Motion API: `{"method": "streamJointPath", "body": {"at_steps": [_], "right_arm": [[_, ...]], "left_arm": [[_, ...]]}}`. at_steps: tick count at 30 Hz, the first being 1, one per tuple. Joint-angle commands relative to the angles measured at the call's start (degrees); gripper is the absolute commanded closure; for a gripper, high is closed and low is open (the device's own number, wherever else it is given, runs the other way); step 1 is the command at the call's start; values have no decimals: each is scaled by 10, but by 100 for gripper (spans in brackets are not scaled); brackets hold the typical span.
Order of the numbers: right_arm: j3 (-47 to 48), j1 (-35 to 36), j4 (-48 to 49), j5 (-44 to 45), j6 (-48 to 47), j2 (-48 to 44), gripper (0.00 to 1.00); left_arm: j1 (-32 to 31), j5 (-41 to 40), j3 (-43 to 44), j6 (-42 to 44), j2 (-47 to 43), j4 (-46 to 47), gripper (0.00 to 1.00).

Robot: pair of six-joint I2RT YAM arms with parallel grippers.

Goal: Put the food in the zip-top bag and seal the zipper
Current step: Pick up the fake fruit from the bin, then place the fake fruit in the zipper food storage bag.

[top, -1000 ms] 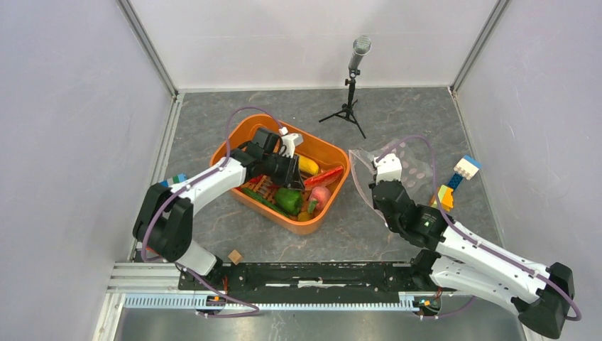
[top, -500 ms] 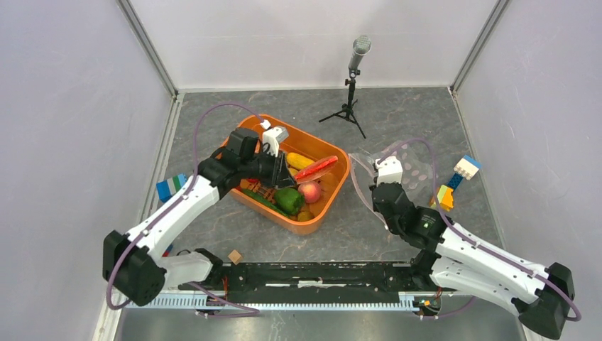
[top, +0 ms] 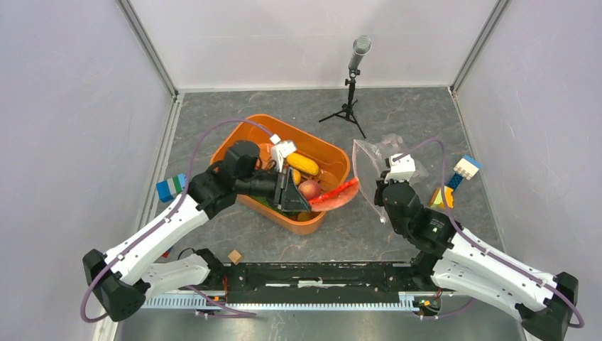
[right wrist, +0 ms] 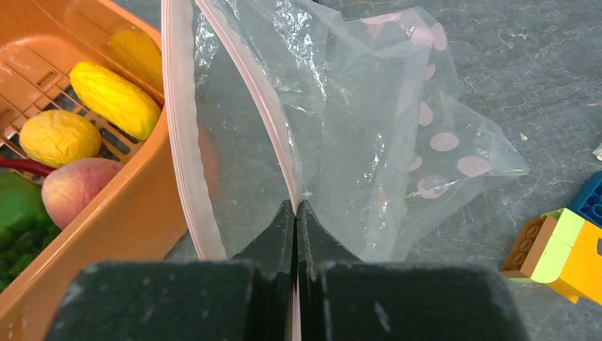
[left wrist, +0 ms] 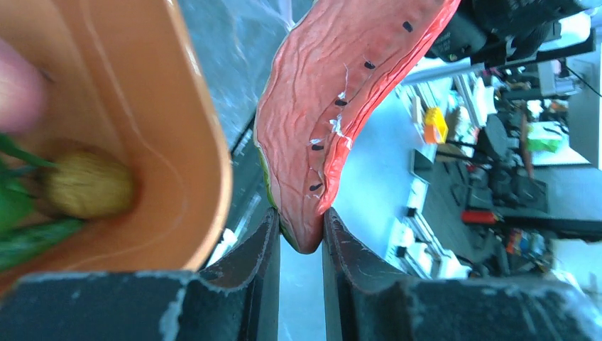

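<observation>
My left gripper (top: 307, 200) is shut on one end of a watermelon slice, held over the right rim of the orange basket (top: 334, 152) with its tip pointing at the zip-top bag (top: 375, 155). In the left wrist view the slice (left wrist: 341, 106) is pinched between my fingertips (left wrist: 301, 226). My right gripper (top: 384, 193) is shut on one side of the zipper (right wrist: 264, 96) and holds the bag (right wrist: 369, 135) up with its mouth open; the other strip (right wrist: 181, 128) hangs by the basket. Yellow pieces (right wrist: 113, 96), a peach (right wrist: 71, 186) and green food (right wrist: 14, 209) lie in the basket.
A microphone on a small tripod (top: 353, 78) stands at the back. Building blocks (top: 455, 179) lie right of the bag and show in the right wrist view (right wrist: 564, 249). A blue-green block (top: 172, 187) lies left of the basket. A wooden cube (top: 235, 256) sits near the front rail.
My left gripper has lifted the watermelon slice out of the basket and carried it right toward the bag. My right gripper has stayed nearly in place, keeping the bag mouth raised.
</observation>
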Motion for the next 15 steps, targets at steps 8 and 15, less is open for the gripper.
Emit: {"method": "streamJointPath", "body": {"at_steps": [8, 15], "right_arm": [[-60, -2, 96, -2, 0, -89, 100], [-81, -2, 129, -18, -40, -105, 100]], "left_arm": [[-62, -88, -39, -237, 60, 147, 98], [-62, -30, -17, -309, 143, 237, 98]]}}
